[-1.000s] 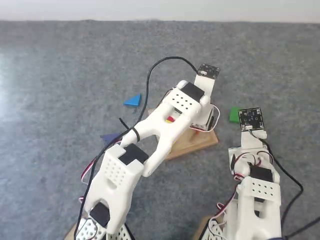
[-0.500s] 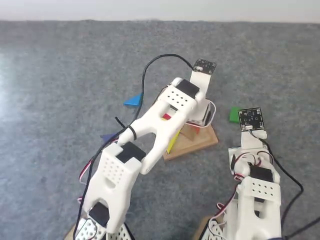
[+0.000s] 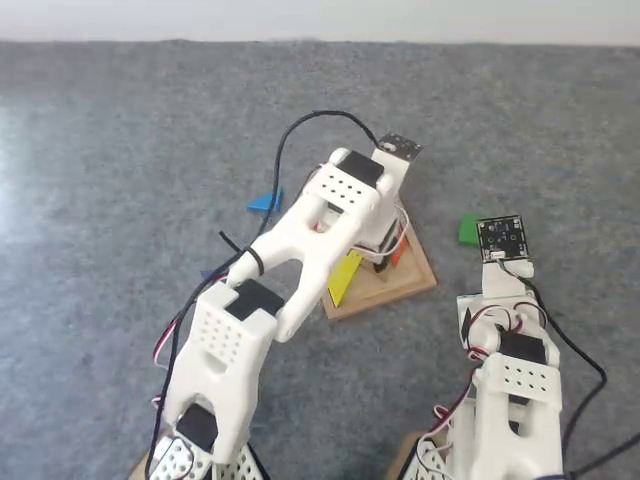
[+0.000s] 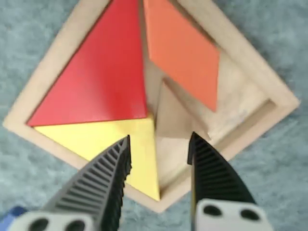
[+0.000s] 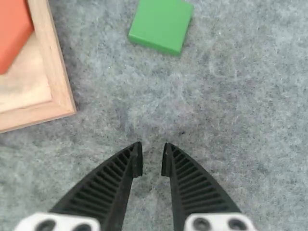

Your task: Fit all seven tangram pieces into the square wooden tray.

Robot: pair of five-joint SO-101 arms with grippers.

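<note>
The square wooden tray (image 3: 415, 278) (image 4: 57, 53) lies mid-table under my left arm. In it lie a red triangle (image 4: 101, 82), a yellow triangle (image 4: 120, 144) (image 3: 345, 277), an orange parallelogram (image 4: 180, 53) (image 3: 400, 250) and a pale wood-coloured triangle (image 4: 175, 115). My left gripper (image 4: 159, 144) hangs open above the yellow and pale triangles, holding nothing. A green square (image 5: 161, 24) (image 3: 467, 228) rests on the carpet right of the tray. My right gripper (image 5: 151, 156) is over bare carpet short of it, fingers nearly together and empty.
A blue triangle (image 3: 265, 201) lies on the carpet left of the tray, and a dark blue piece (image 3: 215, 272) sits nearer, partly hidden by the left arm. The tray corner (image 5: 53, 86) is close to the right gripper. Grey carpet spreads all around.
The left arm has swung its wrist back and to the left over the tray, uncovering the yellow triangle and the orange piece. The right arm has kept still.
</note>
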